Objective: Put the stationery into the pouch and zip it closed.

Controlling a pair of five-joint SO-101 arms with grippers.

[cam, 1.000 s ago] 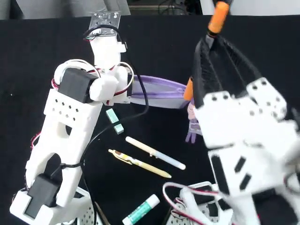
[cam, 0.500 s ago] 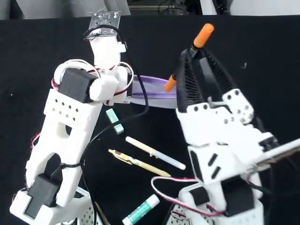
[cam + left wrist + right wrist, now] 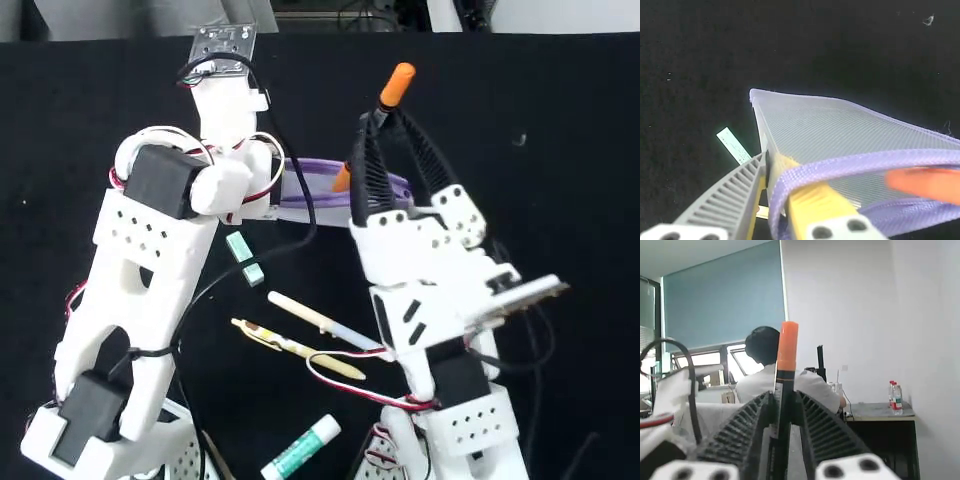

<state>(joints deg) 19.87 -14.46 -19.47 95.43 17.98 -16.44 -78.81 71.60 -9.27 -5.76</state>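
The purple mesh pouch is held up off the black table by my left gripper, which is shut on its zipper edge. In the left wrist view the gripper pinches the pouch at its purple rim. My right gripper is shut on an orange marker, held steeply tilted. Its lower end sits at the pouch's open mouth. That marker shows between the two purple rims, and in the right wrist view the marker stands between the fingers.
On the table below the pouch lie a teal eraser, a white pen, a yellow pen and a green-and-white glue stick. The right arm's body stands just right of them.
My right arm has swung left and drawn back with the orange marker, bringing its lower end from beside the pouch to the pouch's mouth. The left arm has kept still.
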